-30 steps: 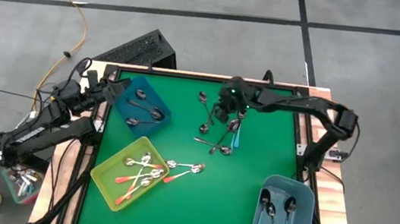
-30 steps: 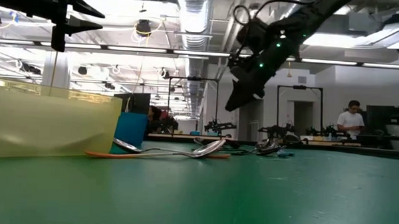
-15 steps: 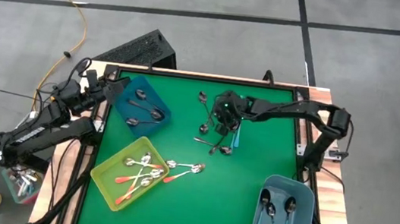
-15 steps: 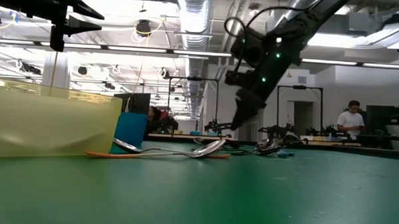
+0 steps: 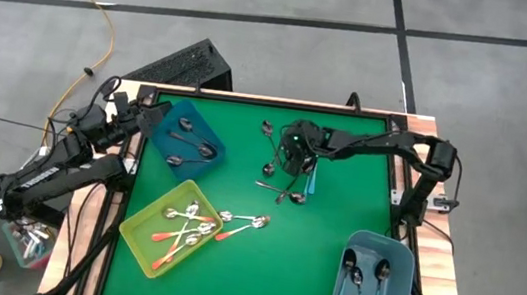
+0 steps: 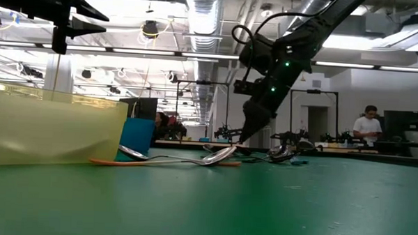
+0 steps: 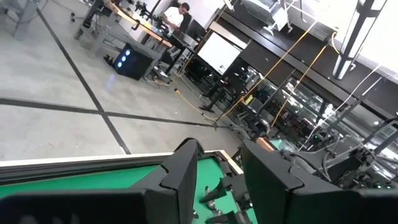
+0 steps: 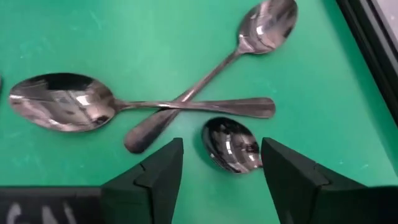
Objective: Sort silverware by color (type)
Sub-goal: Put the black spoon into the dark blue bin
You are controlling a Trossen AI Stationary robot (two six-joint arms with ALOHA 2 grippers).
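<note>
Several loose spoons (image 5: 280, 175) lie crossed on the green table, among them one with a teal handle (image 5: 312, 182). My right gripper (image 5: 289, 164) slants down over them, open. In the right wrist view its fingers stand on either side of a dark spoon's bowl (image 8: 231, 144) that lies flat on the table, beside two crossed dark grey spoons (image 8: 186, 106). Two orange-handled spoons (image 5: 244, 223) lie next to the yellow-green bin (image 5: 137, 233). My left gripper (image 5: 152, 114) waits level over the table's far left corner, open (image 7: 217, 174) and holding nothing.
A dark blue bin (image 5: 207, 129) with dark grey spoons stands at the far left. The yellow-green bin holds orange-handled spoons, and a light blue bin (image 5: 399, 275) at the near right holds teal-handled ones. A black frame (image 5: 396, 174) edges the table. A person stands in the room behind (image 6: 367, 126).
My right gripper has come down toward the loose spoons at the table's middle and now hangs just above them. The spoons lie as before.
</note>
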